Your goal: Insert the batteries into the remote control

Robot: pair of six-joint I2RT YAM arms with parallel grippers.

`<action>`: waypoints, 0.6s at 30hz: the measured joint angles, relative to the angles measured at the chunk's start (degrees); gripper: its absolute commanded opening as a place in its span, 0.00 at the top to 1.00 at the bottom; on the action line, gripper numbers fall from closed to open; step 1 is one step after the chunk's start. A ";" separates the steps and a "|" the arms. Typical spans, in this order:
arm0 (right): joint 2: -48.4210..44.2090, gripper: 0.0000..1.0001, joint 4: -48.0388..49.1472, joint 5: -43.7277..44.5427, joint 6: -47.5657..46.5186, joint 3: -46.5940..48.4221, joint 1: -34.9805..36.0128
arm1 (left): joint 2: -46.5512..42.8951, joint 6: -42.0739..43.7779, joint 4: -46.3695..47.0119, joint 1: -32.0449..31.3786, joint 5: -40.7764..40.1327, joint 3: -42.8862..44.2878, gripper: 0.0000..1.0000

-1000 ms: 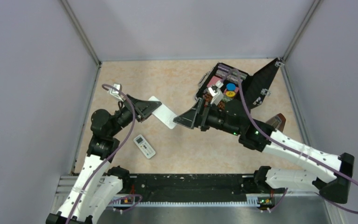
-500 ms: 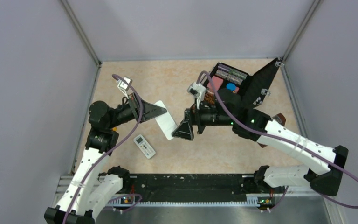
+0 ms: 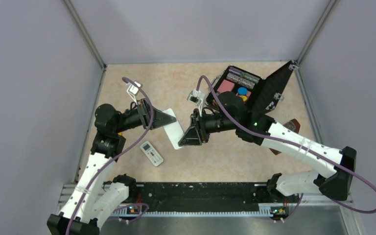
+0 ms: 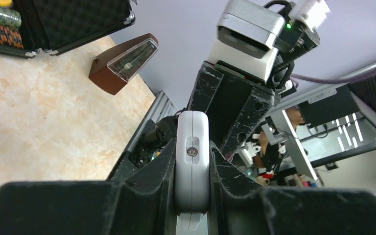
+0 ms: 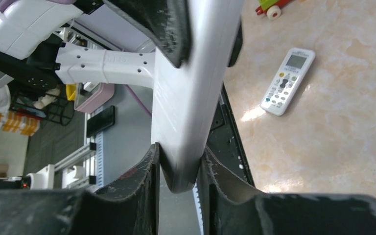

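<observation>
Remote control (1 only) is clamped by left gripper and right gripper.

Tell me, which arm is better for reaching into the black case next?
Probably the right. Both pincers grip the remote control, but the open black case sits close behind the right pincer, farther from the left pincer.

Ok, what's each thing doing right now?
Slim white plastic remote control: held up, gripped at both ends.
Left gripper: shut on the remote control.
Right gripper: shut on the remote control.
Black hard case: open, lid up.
Small white remote with display: lying face up.
</observation>
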 measured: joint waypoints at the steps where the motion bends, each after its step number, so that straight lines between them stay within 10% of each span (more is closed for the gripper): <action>1: 0.04 0.85 0.31 -0.24 0.59 -0.39 -0.13 | -0.02 0.52 0.26 0.00 0.24 0.00 1.00; 5: 0.31 1.00 1.77 -1.03 3.56 -1.86 -0.76 | -0.17 3.54 -0.87 -0.02 0.59 0.13 0.09; 6: 0.52 1.00 2.16 -0.46 3.65 -2.29 -0.98 | -0.20 4.59 -3.61 -0.07 -1.07 0.57 0.02; 18: 6.45 1.00 -4.28 17.73 5.05 -7.13 -3.89 | 0.22 18.40 -48.81 -0.11 -44.89 9.31 0.05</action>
